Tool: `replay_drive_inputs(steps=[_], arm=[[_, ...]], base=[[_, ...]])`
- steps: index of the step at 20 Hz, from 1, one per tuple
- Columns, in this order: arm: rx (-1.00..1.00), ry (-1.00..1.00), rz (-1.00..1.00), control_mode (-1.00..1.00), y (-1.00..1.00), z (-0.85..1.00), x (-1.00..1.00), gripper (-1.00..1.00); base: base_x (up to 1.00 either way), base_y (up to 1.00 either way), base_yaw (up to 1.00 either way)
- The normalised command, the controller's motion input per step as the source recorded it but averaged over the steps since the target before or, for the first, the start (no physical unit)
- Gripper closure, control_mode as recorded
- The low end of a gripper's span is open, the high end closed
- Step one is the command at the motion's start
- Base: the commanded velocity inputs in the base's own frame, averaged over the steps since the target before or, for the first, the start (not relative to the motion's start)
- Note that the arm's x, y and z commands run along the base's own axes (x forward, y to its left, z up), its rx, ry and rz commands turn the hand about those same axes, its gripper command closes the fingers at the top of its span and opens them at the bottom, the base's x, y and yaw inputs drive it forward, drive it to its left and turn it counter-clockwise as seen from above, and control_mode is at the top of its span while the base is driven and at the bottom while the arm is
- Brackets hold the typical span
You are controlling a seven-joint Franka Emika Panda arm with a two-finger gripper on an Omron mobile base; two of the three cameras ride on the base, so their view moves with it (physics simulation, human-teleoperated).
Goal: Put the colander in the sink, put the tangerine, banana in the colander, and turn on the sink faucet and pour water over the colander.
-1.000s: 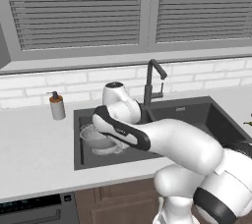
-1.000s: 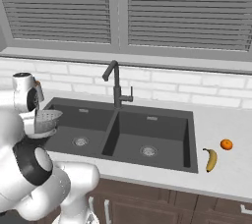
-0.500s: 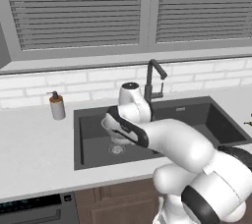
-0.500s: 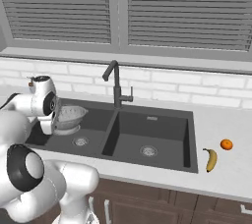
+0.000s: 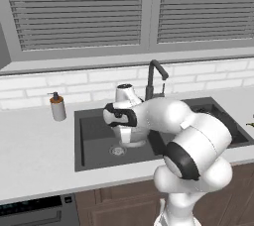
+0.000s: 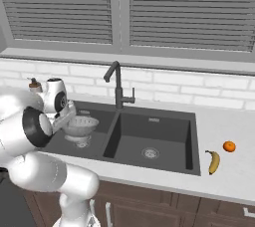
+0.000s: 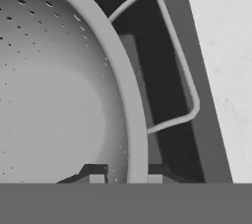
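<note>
- The banana (image 6: 213, 162) is curved and yellow. It lies on the pale worktop (image 6: 234, 173), at the sink's right edge, and nobody has picked it up yet
- The tangerine (image 6: 229, 146) is small, round and bright orange. It sits just beside the banana, a bit further back, and it waits too
- The gripper (image 6: 69, 118) is clamped on the rim of the colander (image 6: 82, 126), one finger inside the bowl and one outside
- The colander is a round silver metal bowl full of tiny holes, with a thin wire handle on its side. It is down in the left basin of the sink (image 6: 149, 119), near the round drain. I cannot tell if it rests on the bottom yet
- So the first job looks nearly done. Letting go, both fruits and the water are left
- The sink is dark, dull and boxy, with two basins
- The sink faucet (image 6: 117, 84) is tall, thin and dark with a hooked top. It stands at the sink's back edge, and no water runs
</note>
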Motion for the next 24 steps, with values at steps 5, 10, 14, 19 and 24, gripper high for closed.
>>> replay_drive_inputs(steps=[5, 10, 14, 19, 24], arm=[[-0.01, 0.06, -0.26, -1.00, -0.06, -0.36, 0.11, 1.00], [-0.16, -0.18, -0.17, -1.00, -0.01, -0.57, 0.01, 1.00], [-0.21, -0.24, -0.17, -1.00, -0.06, -0.51, 0.03, 1.00], [-0.09, -0.07, -0.22, -1.00, -0.21, -0.27, 0.12, 1.00], [0.00, 0.06, -0.27, -1.00, 0.00, -0.01, 0.31, 1.00]], base=[[0.00, 0.00, 0.00], [0.00, 0.00, 0.00], [0.00, 0.00, 0.00], [0.00, 0.00, 0.00], [0.00, 0.00, 0.00]])
